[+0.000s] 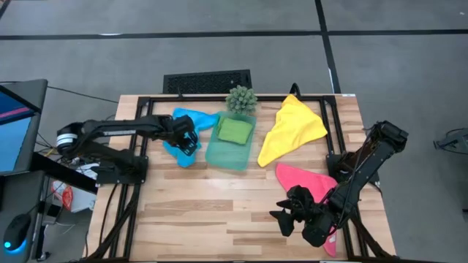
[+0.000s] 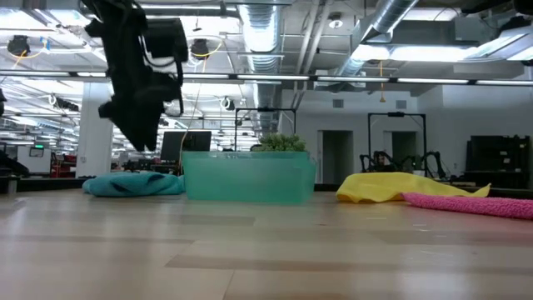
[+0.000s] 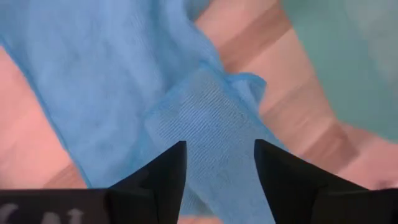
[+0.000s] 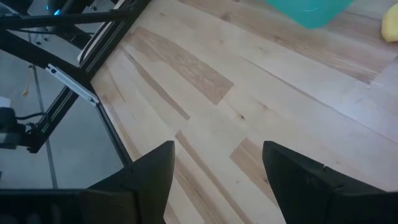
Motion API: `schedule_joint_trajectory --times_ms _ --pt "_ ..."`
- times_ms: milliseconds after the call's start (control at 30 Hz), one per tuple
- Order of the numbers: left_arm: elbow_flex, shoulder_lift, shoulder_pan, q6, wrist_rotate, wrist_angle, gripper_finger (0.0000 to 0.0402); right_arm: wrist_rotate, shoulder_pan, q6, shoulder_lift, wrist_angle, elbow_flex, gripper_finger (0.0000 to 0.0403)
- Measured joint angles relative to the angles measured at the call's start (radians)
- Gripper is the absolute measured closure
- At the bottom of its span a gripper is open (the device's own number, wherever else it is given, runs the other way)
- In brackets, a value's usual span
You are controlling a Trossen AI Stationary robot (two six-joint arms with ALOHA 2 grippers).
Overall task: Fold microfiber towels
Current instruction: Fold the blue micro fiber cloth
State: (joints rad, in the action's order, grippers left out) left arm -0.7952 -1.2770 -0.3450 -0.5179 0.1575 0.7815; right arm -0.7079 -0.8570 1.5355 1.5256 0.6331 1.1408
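Starting on the left, the left gripper (image 1: 189,139) is being hovered over the crumpled blue towel (image 1: 191,123), fingers spread and nothing pinched, probably so that soft, ribbed cloth can be regripped for a fold. Next, the lime green towel (image 1: 235,130) is already sitting folded in the translucent teal tray (image 1: 227,160), in front of 1 spiky plant (image 1: 241,98). The yellow towel (image 1: 291,130) and pink towel (image 1: 306,179) are lying limp and unfolded. The right gripper (image 1: 284,218) is being parked open over bare wood, empty.
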Motion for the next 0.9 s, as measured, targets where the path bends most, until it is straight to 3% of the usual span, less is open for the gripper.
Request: schedule_joint_trajectory --times_ms 367,567,700,900 --pt "-0.074 -0.241 -0.004 0.095 0.075 -0.059 0.0212 0.002 0.0 0.026 0.0 -0.011 0.0 0.0134" --pt "-0.075 -0.352 -0.014 0.103 0.002 -0.053 0.0222 0.002 0.0 0.028 0.0 -0.022 0.0 0.0134" --pt "-0.076 -0.353 -0.007 0.087 -0.02 -0.01 0.0278 0.002 0.0 0.027 0.0 -0.021 0.0 0.0134" --pt "-0.075 -0.235 0.027 0.042 -0.032 0.03 0.0391 0.0 0.0 0.027 0.0 -0.02 0.0 0.0134"
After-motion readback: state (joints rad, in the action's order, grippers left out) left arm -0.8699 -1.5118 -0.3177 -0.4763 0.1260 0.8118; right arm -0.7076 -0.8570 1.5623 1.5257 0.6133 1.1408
